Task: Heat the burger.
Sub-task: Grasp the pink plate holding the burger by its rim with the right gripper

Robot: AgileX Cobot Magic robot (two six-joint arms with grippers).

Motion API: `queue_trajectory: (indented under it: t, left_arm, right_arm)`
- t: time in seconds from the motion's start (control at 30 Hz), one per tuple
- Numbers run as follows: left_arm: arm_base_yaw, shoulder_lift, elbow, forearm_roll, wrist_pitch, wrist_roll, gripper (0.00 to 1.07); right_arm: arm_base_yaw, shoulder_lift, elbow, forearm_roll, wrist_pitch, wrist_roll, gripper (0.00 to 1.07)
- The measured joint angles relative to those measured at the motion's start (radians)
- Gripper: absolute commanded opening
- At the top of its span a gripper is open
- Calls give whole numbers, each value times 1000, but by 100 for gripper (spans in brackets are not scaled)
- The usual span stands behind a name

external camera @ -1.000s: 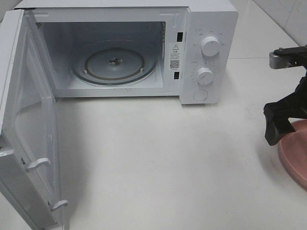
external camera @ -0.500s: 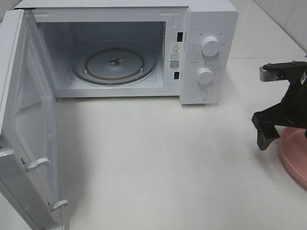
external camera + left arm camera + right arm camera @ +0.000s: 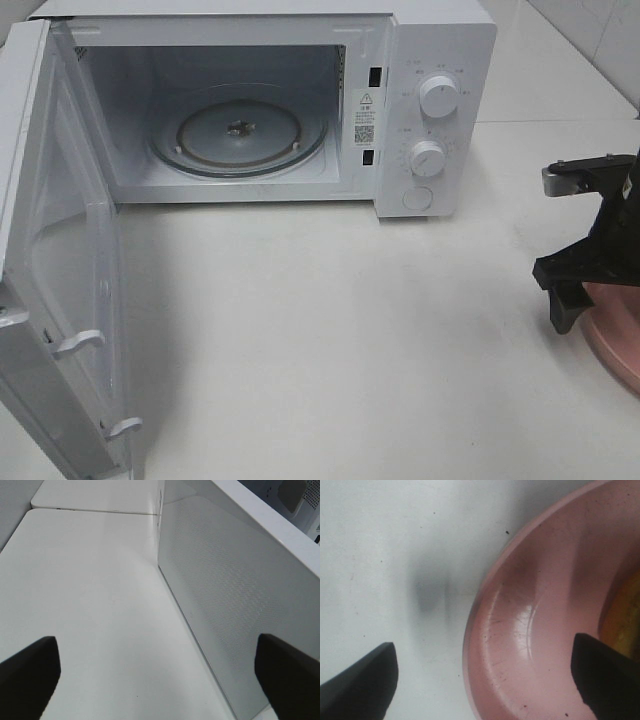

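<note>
Beside the outer face of the microwave's (image 3: 430, 60) open door (image 3: 60, 250), the left gripper (image 3: 157, 665) was wide open and held nothing. To the right of the microwave and in front of it, the right gripper (image 3: 482, 652) also had its jaws wide apart, astride the rim of the pink plate (image 3: 615, 335), gripping nothing. The burger (image 3: 622, 610) lay on that plate, and only a golden edge of the bun showed. I judged it light, soft and glossy, easy to crush, so the stiff plate rim seemed the better hold. Farther back, the glass turntable (image 3: 238, 135) sat inside the microwave.
</note>
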Motion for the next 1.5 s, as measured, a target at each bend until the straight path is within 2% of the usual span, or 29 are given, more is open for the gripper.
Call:
queue_trajectory:
  t: [0.83,0.97,1.0,1.1,1.17,1.2,1.23,1.27,1.3,1.33,1.37,1.4,1.43,1.47,1.5]
  left_arm:
    - [0,0,0,0,0,0,98]
    - [0,0,0,0,0,0,98]
    - [0,0,0,0,0,0,98]
    - [0,0,0,0,0,0,98]
    - [0,0,0,0,0,0,98]
    - [0,0,0,0,0,0,98]
    - [0,0,0,0,0,0,98]
    - [0,0,0,0,0,0,98]
    - [0,0,0,0,0,0,98]
    - [0,0,0,0,0,0,98]
    - [0,0,0,0,0,0,98]
    - [0,0,0,0,0,0,98]
    - [0,0,0,0,0,0,98]
    - [0,0,0,0,0,0,98]
    - [0,0,0,0,0,0,98]
  right_arm:
    - [-12,128,-1,20,-70,-5,81]
    - [-12,128,-1,22,-75,-5,75]
    - [-12,128,-1,22,-75,-5,71]
    - [-12,128,-1,22,-75,-4,69]
    - [-12,128,-1,22,-75,-3,62]
    - [-12,128,-1,22,-75,-3,62]
    - [-12,128,-1,22,-75,3,56]
    - [-12,128,-1,22,-75,3,56]
    - [-12,131,-1,19,-75,6,52]
    - [-12,135,-1,3,-75,18,44]
    - [-12,135,-1,3,-75,18,44]
    - [-12,139,-3,-4,-73,28,38]
    - [-14,142,-8,-19,-69,38,26]
    - [-14,142,-8,-19,-69,38,26]
    - [-17,143,-10,-16,-67,41,12]
